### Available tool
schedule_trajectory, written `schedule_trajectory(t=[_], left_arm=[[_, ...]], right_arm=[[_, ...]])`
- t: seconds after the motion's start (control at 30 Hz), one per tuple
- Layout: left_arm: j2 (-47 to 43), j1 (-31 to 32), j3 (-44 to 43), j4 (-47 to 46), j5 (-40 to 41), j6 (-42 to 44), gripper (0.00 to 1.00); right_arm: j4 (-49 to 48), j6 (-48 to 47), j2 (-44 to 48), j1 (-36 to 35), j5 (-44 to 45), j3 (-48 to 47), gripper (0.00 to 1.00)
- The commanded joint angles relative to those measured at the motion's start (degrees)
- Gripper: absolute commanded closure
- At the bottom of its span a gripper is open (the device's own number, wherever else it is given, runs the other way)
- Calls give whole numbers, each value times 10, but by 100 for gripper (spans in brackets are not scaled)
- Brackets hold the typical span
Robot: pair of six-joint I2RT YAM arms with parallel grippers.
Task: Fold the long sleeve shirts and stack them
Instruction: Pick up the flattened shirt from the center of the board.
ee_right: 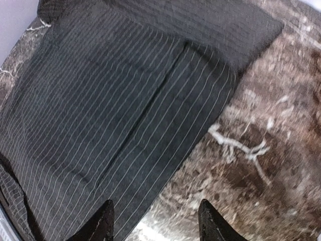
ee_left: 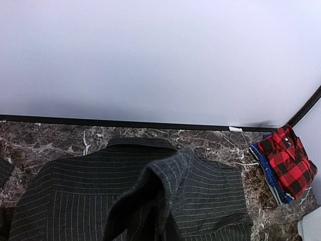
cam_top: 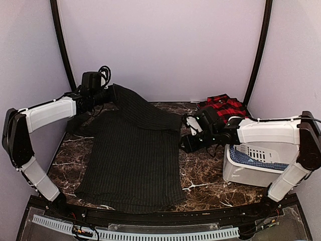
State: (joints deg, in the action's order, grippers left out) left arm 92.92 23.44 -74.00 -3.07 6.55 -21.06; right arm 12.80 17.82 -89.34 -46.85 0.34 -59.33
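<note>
The charcoal pinstriped shirt lies spread on the marble table, its collar toward the back wall. My left gripper is at the back left, shut on a raised fold of this shirt; the cloth hides its fingers in the left wrist view. A band of cloth runs from that grip down across the shirt's upper right. My right gripper hangs open over the shirt's right edge, holding nothing. The red-and-black plaid shirt lies folded at the back right.
A white plastic bin with blue cloth inside stands at the right, under my right arm. Blue cloth also shows beneath the plaid shirt. Dark frame poles rise at both back corners.
</note>
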Motion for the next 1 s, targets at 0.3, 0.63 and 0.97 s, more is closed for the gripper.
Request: schedule_trajectory(t=[0.3,0.63,0.97], left_arm=[[-53,-2,-14,28,-8,14,100],[-58,-2,-12,24,-20,20,100],[-50,-2,-10,22,-23,19,100]], right_arm=[[38,197,68,-104,-156,157,55],[-39,265,46,-122,-232,201,60],[-46,270,-6,-143,-270,191,64]])
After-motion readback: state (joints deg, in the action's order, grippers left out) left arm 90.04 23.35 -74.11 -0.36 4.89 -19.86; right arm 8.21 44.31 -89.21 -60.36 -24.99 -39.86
